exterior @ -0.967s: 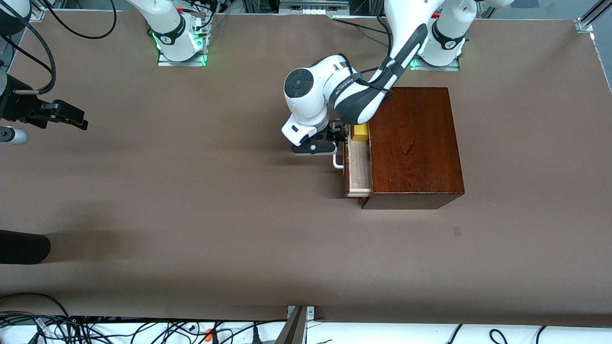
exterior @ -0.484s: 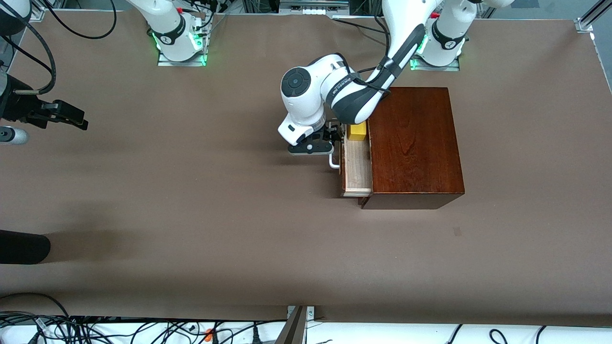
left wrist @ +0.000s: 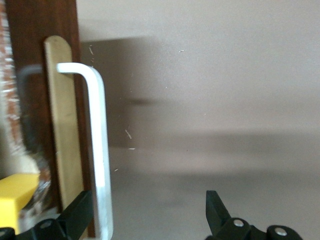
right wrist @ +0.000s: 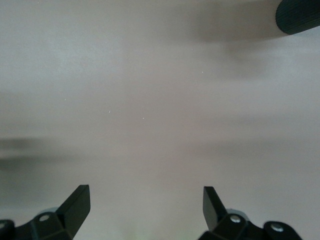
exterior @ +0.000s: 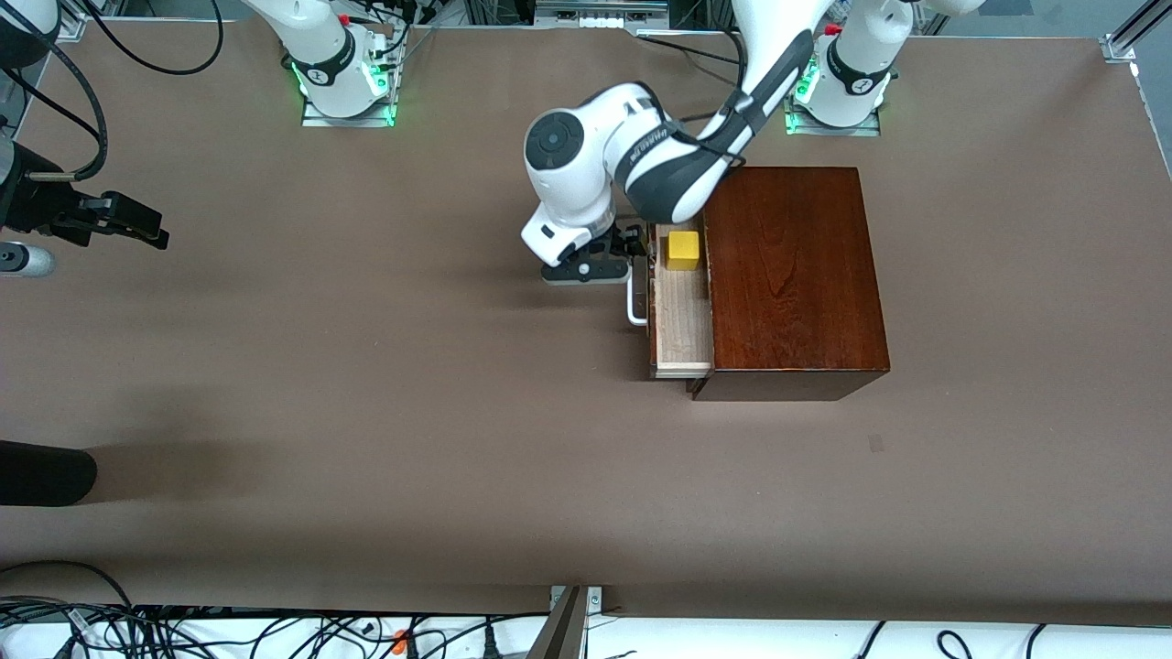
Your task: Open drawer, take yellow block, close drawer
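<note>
The dark reddish-brown wooden box [exterior: 795, 275] stands toward the left arm's end of the table. Its drawer [exterior: 682, 329] is pulled partly out, pale wood inside, with the white U-shaped handle [exterior: 634, 307] on its front. The yellow block [exterior: 683, 250] sits in the drawer at the end farther from the front camera. My left gripper [exterior: 638, 245] is open at the handle's farther end. In the left wrist view the left gripper [left wrist: 149, 200] has the handle bar [left wrist: 99, 150] just inside one finger [left wrist: 80, 212], and a corner of the block [left wrist: 15, 192] shows. My right gripper [exterior: 151, 233] waits, open and empty [right wrist: 145, 192], over bare table.
A black rounded object [exterior: 46, 471] lies at the table's edge at the right arm's end, nearer the front camera. Cables [exterior: 183, 631] run along the front edge. The brown table [exterior: 412, 384] stretches wide between the box and the right gripper.
The drawer has slid farther out toward the right arm's end, with the left gripper at its handle. More of the pale inside and the whole yellow block now show. The right arm has not moved.
</note>
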You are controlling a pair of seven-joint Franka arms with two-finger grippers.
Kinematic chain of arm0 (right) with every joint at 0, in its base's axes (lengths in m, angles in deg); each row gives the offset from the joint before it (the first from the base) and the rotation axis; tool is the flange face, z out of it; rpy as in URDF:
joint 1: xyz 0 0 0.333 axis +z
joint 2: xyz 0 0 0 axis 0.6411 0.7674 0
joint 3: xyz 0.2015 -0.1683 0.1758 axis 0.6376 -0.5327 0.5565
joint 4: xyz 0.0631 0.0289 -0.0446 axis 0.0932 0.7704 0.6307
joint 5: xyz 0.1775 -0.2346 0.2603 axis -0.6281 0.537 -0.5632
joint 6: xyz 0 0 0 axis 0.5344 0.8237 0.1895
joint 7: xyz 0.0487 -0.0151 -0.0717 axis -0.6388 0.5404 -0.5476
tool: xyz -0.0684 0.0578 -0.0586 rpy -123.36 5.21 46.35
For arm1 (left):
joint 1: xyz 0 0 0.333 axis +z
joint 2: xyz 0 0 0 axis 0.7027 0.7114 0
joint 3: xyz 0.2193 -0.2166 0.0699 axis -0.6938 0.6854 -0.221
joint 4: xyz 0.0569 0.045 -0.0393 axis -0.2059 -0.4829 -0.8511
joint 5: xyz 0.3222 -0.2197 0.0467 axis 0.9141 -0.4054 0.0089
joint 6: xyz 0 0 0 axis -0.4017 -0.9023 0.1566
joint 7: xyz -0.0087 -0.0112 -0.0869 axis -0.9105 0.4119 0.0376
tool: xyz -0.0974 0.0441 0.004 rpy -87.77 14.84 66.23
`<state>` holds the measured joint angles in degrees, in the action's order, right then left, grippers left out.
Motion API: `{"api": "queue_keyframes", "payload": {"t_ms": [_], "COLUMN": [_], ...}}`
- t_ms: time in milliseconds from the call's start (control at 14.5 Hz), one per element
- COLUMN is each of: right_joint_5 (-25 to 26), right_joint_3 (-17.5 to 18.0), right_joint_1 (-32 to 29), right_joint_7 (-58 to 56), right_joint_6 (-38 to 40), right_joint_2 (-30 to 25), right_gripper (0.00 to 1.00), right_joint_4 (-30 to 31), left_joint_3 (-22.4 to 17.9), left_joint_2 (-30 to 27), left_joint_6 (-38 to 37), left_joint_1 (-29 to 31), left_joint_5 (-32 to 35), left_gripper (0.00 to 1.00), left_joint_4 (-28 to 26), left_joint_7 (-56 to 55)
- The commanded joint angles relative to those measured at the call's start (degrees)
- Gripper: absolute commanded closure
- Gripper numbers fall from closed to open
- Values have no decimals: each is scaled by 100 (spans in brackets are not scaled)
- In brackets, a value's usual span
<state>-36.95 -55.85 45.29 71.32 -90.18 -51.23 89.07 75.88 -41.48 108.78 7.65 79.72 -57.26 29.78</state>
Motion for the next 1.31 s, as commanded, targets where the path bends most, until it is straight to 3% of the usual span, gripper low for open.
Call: {"api": "queue_keyframes", "payload": {"t_ms": [0, 276, 484, 760, 1036, 1243], "right_joint_5": [54, 54, 54, -42, 54, -25], "right_joint_3": [75, 67, 102, 250, 1137, 1244], "right_joint_1": [-67, -67, -59, 46, 441, 1116], "right_joint_7": [-54, -54, -54, 225, 2295, 4385], "right_joint_6": [-31, -31, 13, 39, 39, -92], "right_joint_2": [-22, -22, -30, -83, -39, 144], "right_gripper": [0, 0, 0, 0, 0, 0], "right_joint_4": [32, 32, 32, 6, -3, -12], "left_joint_3": [-78, -69, -34, -17, -341, -552], "left_joint_2": [-234, -646, -1252, -1754, -2404, -2914], "left_joint_6": [-499, -1667, -2205, -2382, -2268, -2032], "left_joint_1": [8, 472, 1245, 2440, 3251, 3559], "left_joint_5": [-104, -130, -192, -349, -737, -737], "left_gripper": [0, 0, 0, 0, 0, 0], "left_joint_4": [216, 805, 797, 719, 87, -475], "left_joint_7": [77, 620, 1165, 2700, 4013, 4775]}}
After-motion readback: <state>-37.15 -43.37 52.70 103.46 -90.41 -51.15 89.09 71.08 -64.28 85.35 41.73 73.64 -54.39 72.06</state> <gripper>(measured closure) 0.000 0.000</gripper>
